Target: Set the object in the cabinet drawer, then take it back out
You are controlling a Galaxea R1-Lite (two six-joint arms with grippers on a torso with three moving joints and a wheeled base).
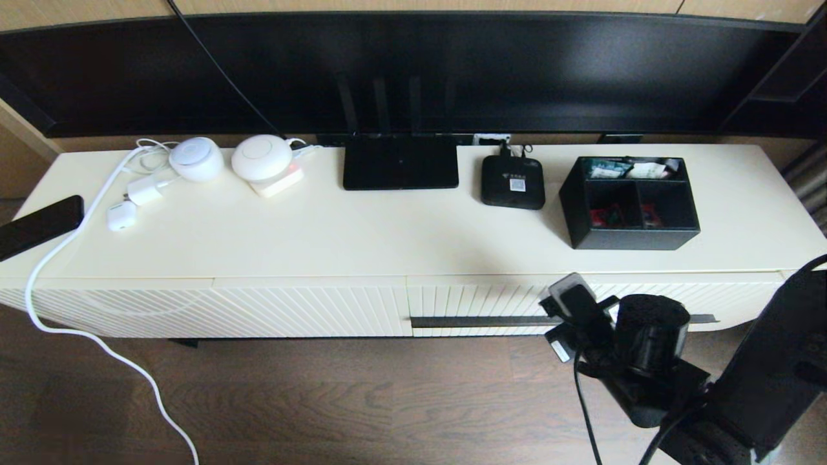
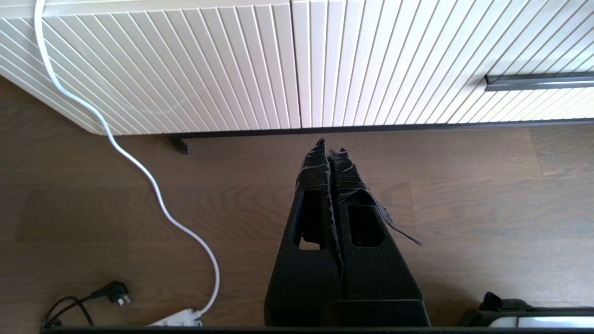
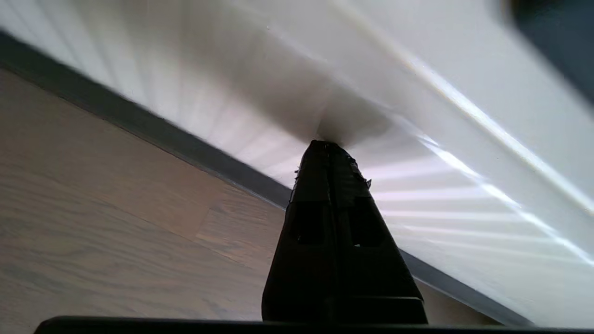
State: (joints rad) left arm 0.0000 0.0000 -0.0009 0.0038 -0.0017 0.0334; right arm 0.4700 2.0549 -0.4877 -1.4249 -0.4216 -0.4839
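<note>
The left gripper (image 2: 330,147), fingers pressed together on nothing, hangs low before the cabinet's ribbed panel; at two o'clock on top sits the organizer box (image 1: 630,203), likely light, rigid and best pinched by a wall. The right gripper (image 3: 330,147), clenched empty, noses the closed cabinet drawer (image 1: 504,297), partly hiding its handle (image 1: 478,321)

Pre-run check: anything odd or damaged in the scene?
One thing: on the shut left gripper, a strip of black tape has peeled off one finger and sticks out loose. The organizer box sits square on the cabinet top.
</note>
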